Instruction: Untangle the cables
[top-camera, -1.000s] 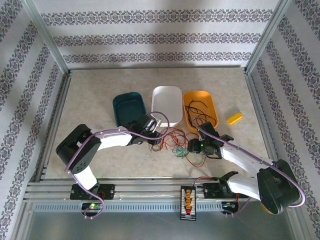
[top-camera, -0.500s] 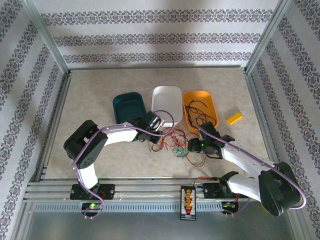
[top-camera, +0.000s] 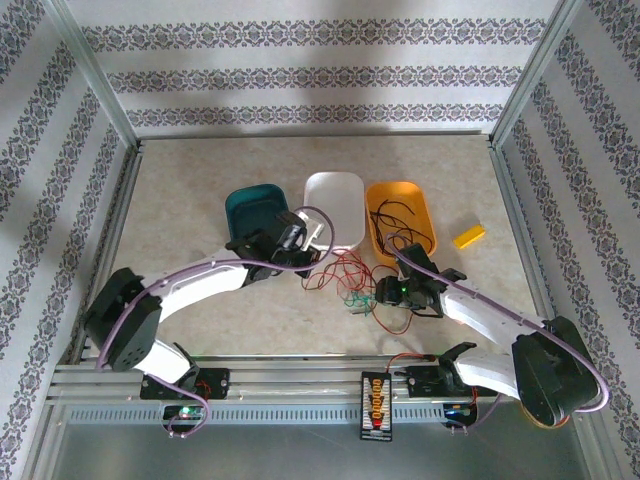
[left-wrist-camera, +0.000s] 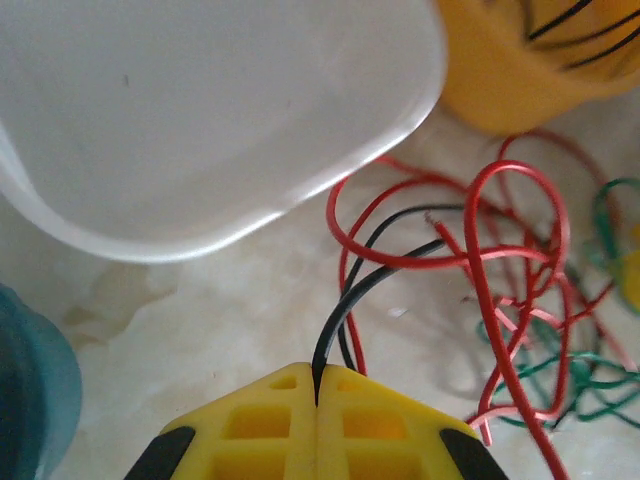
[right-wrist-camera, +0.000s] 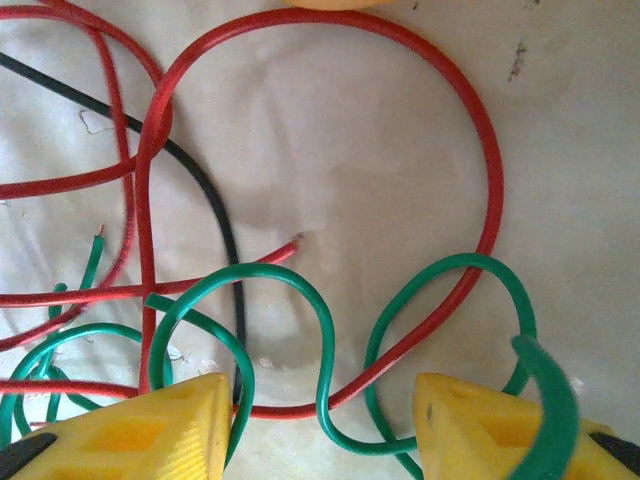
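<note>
Worktop (top-camera: 200, 200), one, pale stone pattern, carries everything

Trays, three in a row mid-worktop: teal tray (top-camera: 240, 205), white tray (top-camera: 335, 190), orange tray (top-camera: 423, 205). Orange tray has a few loose black wires (top-camera: 400, 215) inside, count unclear

Cables (top-camera: 350, 285) lie as one loose tangle on the worktop just in front of the white and orange trays, between the two hands

Left hand (left-wrist-camera: 316, 385) sits at the tangle's left edge by the white tray's front corner, pinched tight on the black cable (left-wrist-camera: 380, 275); the wire comes straight out of the seam between the pads

Right hand (right-wrist-camera: 322, 400) is at the tangle's right edge, low over the worktop, fingers roughly half apart. Green cable (right-wrist-camera: 300, 290) loops lie between them, nothing clamped

Yellow block (top-camera: 469, 236), one, right of the orange tray, well apart from the tangle

Strand count:
- Red cable (right-wrist-camera: 480, 150) makes up most of the tangle, with several loops and at least two cut ends showing; number of separate pieces cannot be told
- Green: at least one, wavy
- Black: one pinched; a second black line beside it may be the same wire doubled

Handling, my read: very light, limp, thin, smooth jacket, so likely to slide out of a weak pinch. Loops will drag their neighbours when pulled. Best hold is near a free end or on a stretch crossing nothing, drawn slowly outward while the other hand pins the rest
</note>
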